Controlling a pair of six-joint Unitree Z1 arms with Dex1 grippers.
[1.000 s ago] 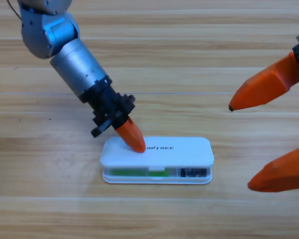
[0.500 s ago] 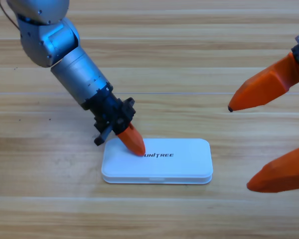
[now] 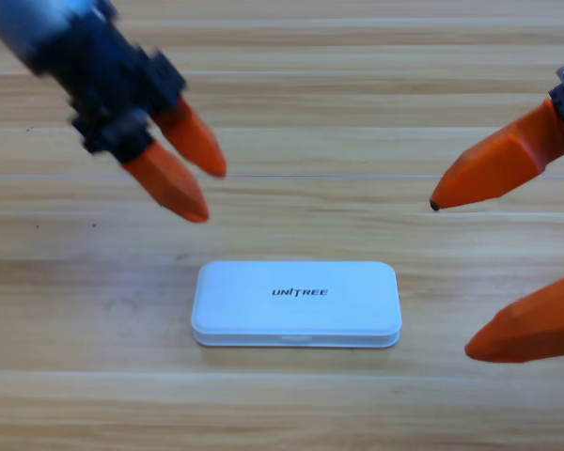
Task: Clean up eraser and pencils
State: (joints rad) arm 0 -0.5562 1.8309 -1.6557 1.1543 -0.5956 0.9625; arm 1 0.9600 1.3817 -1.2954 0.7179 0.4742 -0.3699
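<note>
Case: the white case (image 3: 296,303) lies shut on the table (image 3: 357,113), long axis left to right; the eraser and 2 pencils are not visible, presumably inside.
Left gripper: the left gripper (image 3: 203,195) hangs above and left of the case, apart from it, its 2 jaws slightly parted, holding nothing.
Right gripper: the right gripper (image 3: 451,278) waits at the right edge, jaws wide apart, empty.
Nearer arm: both tips sit similarly near; the case lies down-right of the left jaws.
Judgement: the task looks complete.
</note>
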